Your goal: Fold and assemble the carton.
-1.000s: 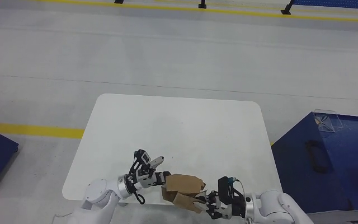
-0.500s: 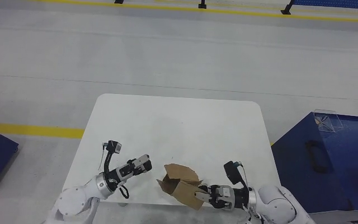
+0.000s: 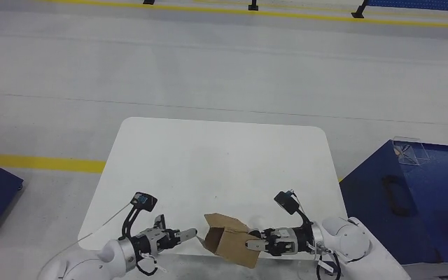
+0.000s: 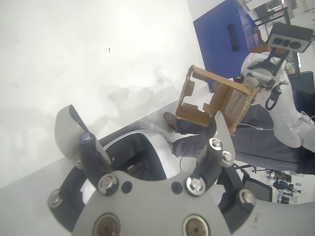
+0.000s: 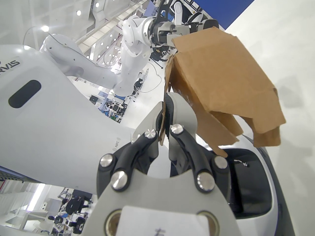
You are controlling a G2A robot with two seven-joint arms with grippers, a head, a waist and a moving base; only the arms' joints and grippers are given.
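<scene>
While the carton (image 3: pixel 227 239) is gripped by the right end effector (image 3: pixel 250 246), it is held raised between the two end effectors, at the near edge of the white surface (image 3: pixel 210 161). The right end effector (image 5: pixel 165 109) is closed tightly, and a thin cardboard edge of the carton (image 5: pixel 221 74) is pinched between its two fingers. The brown body of the carton is carried just ahead of those fingers, and loose flaps are seen projecting from one end.

The left end effector (image 3: pixel 187 234) is spread wide, and nothing is held in it. The carton (image 4: pixel 214 104) is located just ahead of its fingertips, with the open end and its cut-out flaps turned toward them. Whether the left fingertips are touching the cardboard cannot be determined.
</scene>
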